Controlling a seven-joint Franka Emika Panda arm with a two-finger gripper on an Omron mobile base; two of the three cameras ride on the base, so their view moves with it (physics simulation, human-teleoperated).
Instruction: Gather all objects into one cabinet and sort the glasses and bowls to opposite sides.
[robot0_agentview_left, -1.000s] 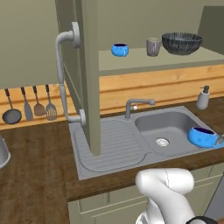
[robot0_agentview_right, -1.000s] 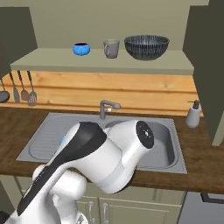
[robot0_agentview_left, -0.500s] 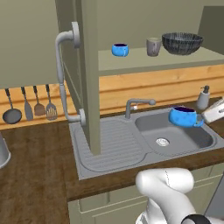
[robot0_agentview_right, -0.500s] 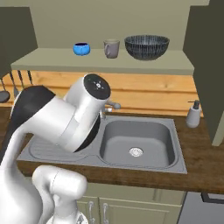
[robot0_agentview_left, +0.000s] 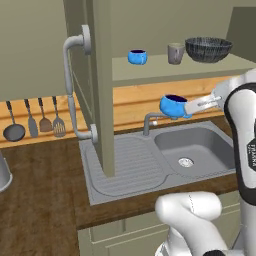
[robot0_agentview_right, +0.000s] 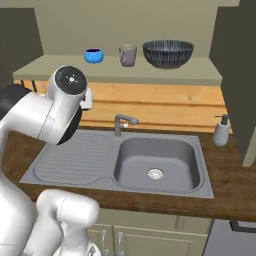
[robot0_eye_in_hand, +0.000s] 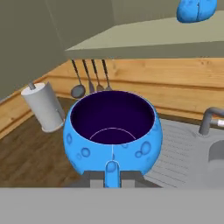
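Left base view, arm outstretched, fingers (robot0_agentview_left: 189, 107) clamping blue mug (robot0_agentview_left: 173, 106) above faucet (robot0_agentview_left: 152, 120)

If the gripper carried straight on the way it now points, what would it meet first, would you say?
Holding the blue mug, the gripper points toward the hanging utensils and wooden backsplash; probably those, though depth is unclear.

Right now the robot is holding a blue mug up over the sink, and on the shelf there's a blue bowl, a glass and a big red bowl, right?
Almost. The big bowl on the shelf is dark grey, not red, as the right base view shows. The rest holds: the fingers hold a blue mug above the sink, and a blue bowl and the glass sit on the shelf.
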